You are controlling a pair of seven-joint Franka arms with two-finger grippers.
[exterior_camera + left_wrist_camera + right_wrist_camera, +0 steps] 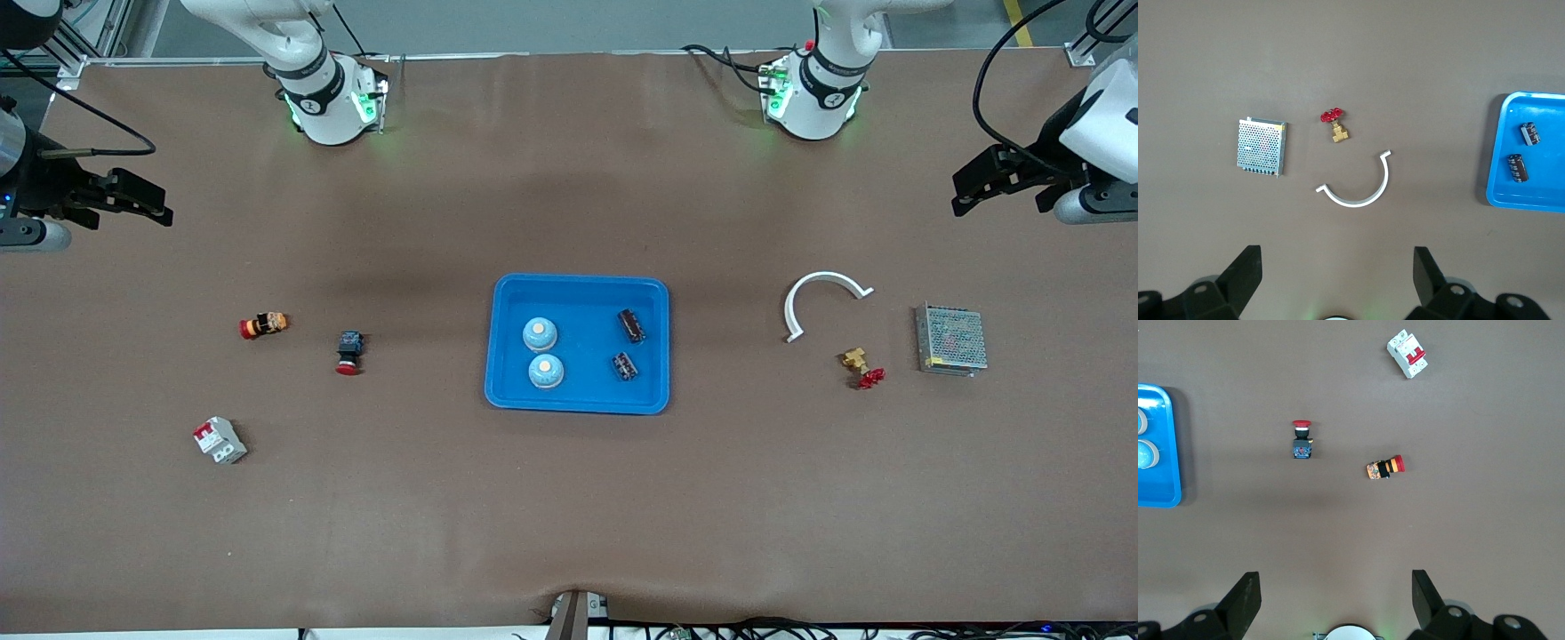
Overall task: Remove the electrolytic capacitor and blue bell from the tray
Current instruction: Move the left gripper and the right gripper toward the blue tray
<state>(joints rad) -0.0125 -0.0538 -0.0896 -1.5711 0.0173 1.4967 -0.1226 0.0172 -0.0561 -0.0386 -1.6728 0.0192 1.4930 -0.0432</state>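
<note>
You had both arms waiting at the ends of the bench (pixel 569 533), claws spread apart and holding nothing. The left claw (pixel 1000 182) hung over bare bench at its own end, with the white half-ring (pixel 822 298), the brass valve (pixel 858 363) and the perforated metal box (pixel 951 338) lying between it and the tray (pixel 578 404). The right claw (pixel 120 200) hung over its end, well apart from the two red-capped push buttons (pixel 263 325) (pixel 348 351) and the white breaker (pixel 220 439).

Everything you wanted sat in the tray, well away from either claw: two pale blue bells (pixel 540 334) (pixel 546 371) on the right claw's side, two dark capacitors (pixel 632 324) (pixel 625 365) on the left claw's.

Here is what I judged could go wrong. The capacitors lay on their sides, so a slightly off-centre pinch could have rolled one away. Each pair sat close together, so a wide-open claw coming down on one piece might have knocked its neighbour. The bells' domed tops could have slipped from the fingers. A claw catching the rim could have dragged the whole tray. And both arms reaching in together might have crowded each other.

No brand, label or writing could be read on anything.
</note>
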